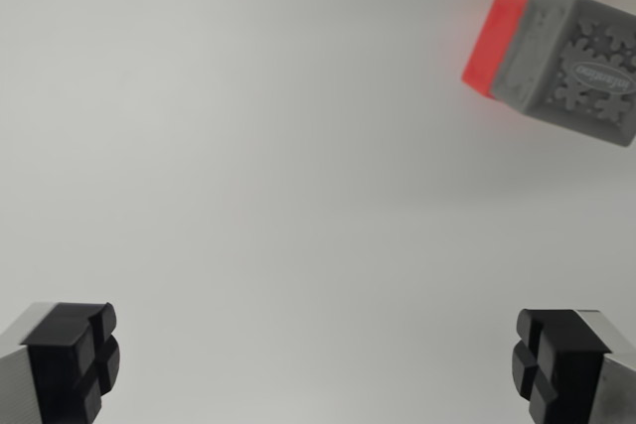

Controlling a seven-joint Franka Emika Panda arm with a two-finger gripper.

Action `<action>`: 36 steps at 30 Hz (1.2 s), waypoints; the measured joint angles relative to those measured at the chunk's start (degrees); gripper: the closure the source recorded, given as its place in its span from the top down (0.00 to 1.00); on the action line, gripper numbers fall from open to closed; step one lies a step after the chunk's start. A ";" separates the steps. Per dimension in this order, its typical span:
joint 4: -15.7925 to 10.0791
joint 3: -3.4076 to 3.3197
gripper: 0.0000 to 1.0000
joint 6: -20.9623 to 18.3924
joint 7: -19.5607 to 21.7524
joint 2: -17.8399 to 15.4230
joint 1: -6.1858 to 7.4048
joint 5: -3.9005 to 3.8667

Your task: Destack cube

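A plain white table (248,146) fills the wrist view. At the upper right, a grey cube (581,71) with a blurred gear pattern sits on a red cube (492,45), mostly hidden beneath it; the frame's edge clips the grey one. The gripper (316,364) is spread wide and holds nothing, its black fingertips (75,354) cropped at the bottom corners.

Single wrist view faces straight down at the table (248,146) from fairly close above
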 joint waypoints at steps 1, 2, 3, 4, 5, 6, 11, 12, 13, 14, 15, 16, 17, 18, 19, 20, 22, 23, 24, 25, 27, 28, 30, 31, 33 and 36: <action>-0.08 -0.13 1.00 0.30 0.04 0.14 -0.15 0.04; -0.15 -0.28 1.00 0.66 0.08 0.30 -0.32 0.09; -0.18 -0.34 1.00 0.84 0.10 0.39 -0.41 0.12; -0.24 -0.49 1.00 1.19 0.13 0.58 -0.57 0.18; -0.27 -0.64 1.00 1.53 0.16 0.79 -0.74 0.23; -0.31 -0.77 1.00 1.88 0.19 1.02 -0.92 0.28; -0.40 -1.52 1.00 3.68 0.39 2.18 -1.89 0.63; -0.40 -1.67 1.00 4.06 0.43 2.44 -2.09 0.70; -0.41 -1.80 1.00 4.42 0.47 2.70 -2.29 0.78; -0.40 -1.94 1.00 4.76 0.51 2.96 -2.49 0.88; -0.41 -2.01 1.00 4.94 0.53 3.09 -2.60 0.93; -0.40 -2.16 1.00 5.33 0.58 3.34 -2.79 1.00; -0.40 -2.33 1.00 5.73 0.62 3.61 -2.99 1.07; -0.40 -2.40 1.00 5.92 0.65 3.75 -3.09 1.11; -0.39 -2.60 1.00 6.46 0.70 4.16 -3.41 1.23; -0.36 -2.73 1.00 6.80 0.73 4.44 -3.62 1.32; -0.27 -2.98 1.00 7.55 0.83 5.02 -4.05 1.52; -0.18 -3.12 1.00 7.94 0.86 5.35 -4.28 1.65; -0.09 -3.27 1.00 8.29 0.90 5.70 -4.50 1.77; 0.01 -3.41 1.00 8.68 0.92 6.07 -4.75 1.89; 0.28 -3.68 1.00 9.37 0.97 6.81 -5.24 2.19; 0.38 -3.76 1.00 9.61 0.99 7.06 -5.41 2.27; 0.64 -4.01 1.00 10.37 1.06 7.82 -5.93 2.57; 0.77 -4.13 1.00 10.71 1.08 8.17 -6.17 2.72; 1.01 -4.29 1.00 11.22 1.11 8.74 -6.55 2.98; 1.33 -4.47 1.00 12.27 1.13 9.80 -7.18 3.33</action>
